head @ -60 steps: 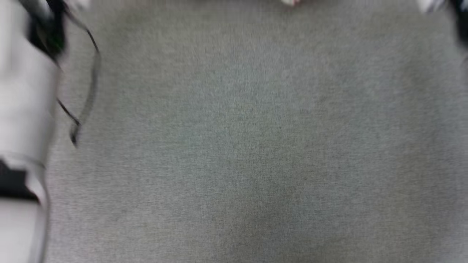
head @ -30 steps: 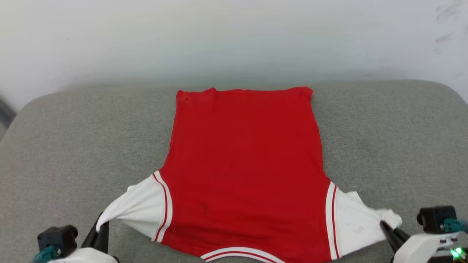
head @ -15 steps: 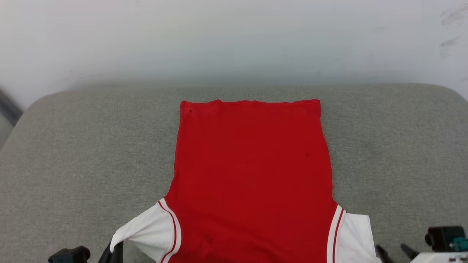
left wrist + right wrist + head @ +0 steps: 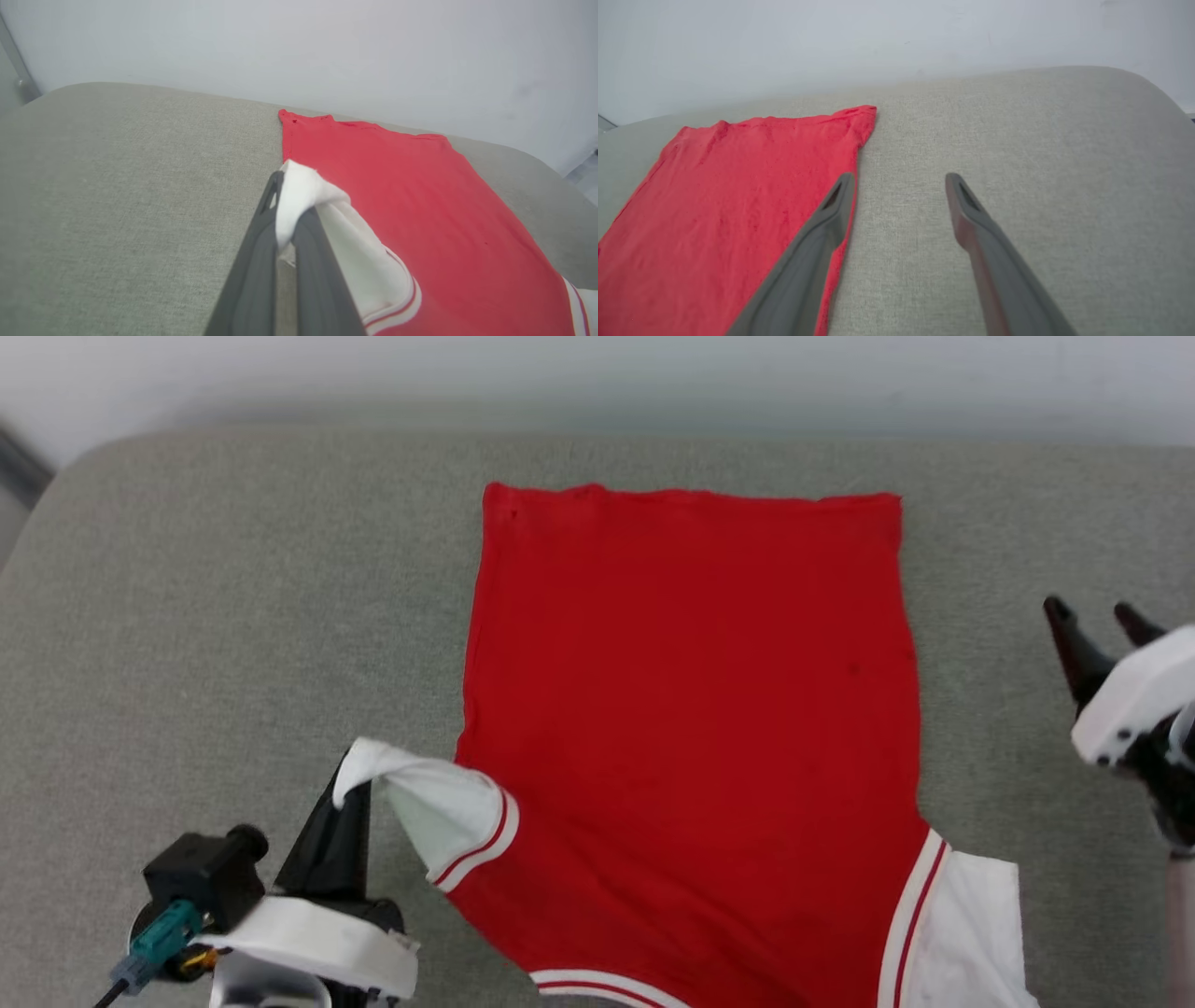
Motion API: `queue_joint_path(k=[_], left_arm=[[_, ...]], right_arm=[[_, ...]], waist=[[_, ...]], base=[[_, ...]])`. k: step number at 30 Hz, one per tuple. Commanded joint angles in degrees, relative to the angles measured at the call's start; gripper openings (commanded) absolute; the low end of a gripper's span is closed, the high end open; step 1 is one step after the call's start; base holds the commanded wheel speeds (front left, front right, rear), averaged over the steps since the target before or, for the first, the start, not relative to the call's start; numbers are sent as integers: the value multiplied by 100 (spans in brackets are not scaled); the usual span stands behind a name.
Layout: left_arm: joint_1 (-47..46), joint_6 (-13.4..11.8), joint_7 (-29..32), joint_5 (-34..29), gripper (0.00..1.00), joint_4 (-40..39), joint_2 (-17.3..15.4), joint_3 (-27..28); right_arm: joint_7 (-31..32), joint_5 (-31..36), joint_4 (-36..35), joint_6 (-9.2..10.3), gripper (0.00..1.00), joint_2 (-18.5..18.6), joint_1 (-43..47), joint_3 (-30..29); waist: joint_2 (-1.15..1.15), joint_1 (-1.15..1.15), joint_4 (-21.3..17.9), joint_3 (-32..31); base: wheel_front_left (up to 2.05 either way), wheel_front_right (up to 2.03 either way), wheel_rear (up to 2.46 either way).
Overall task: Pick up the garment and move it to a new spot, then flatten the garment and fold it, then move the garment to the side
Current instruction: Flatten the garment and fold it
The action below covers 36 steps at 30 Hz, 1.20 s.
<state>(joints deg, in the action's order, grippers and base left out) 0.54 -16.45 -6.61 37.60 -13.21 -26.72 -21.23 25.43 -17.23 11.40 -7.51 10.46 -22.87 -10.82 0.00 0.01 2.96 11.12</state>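
Red jersey cloth lies across the middle of the grey cushion point(image 4: 233, 616) in the head view. The shirt point(image 4: 691, 709) is spread flat with its hem toward the wall, seemingly ready for folding. The left pincer point(image 4: 350, 784) grips the white sleeve point(image 4: 439, 812) on its side, raised and turned inward, probably to begin a fold. The left wrist view shows that sleeve bunched between closed fingers point(image 4: 261, 261). In the right wrist view the right pincer point(image 4: 900, 179) stands open and empty over the cushion, beside the shirt's edge.
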Motion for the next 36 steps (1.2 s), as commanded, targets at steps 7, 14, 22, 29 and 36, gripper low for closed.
queue_joint_path(k=[7, 14, 22, 29, 36], left_arm=[[-839, 298, -221, -208, 0, -35, 278, -265], [-1232, 529, -410, -312, 0, 67, 412, -416], [-1461, 685, -511, -293, 0, 263, 574, -545], [-1521, 775, -560, -273, 0, 505, 619, -609], [-1406, 775, -513, -230, 0, 721, 626, -696]], right_arm=[[956, -90, 1299, 3, 100, 472, -1903, -64], [1965, 284, 2162, 4, 100, 752, -3052, -21], [2295, 637, 2649, 4, 100, 745, -3598, -128], [2890, 799, 3225, 4, 0, 565, -3311, -166], [2609, 794, 2828, 5, 0, 1041, -3315, 8]], waist=[[0, -1, 791, 1197], [0, -1, 1180, 1674], [0, -1, 1406, 2093], [0, -1, 1430, 2052], [0, -1, 1378, 1585]], base=[[0, 0, 0], [0, 0, 0], [0, 0, 0], [0, 0, 0], [0, 0, 0]])
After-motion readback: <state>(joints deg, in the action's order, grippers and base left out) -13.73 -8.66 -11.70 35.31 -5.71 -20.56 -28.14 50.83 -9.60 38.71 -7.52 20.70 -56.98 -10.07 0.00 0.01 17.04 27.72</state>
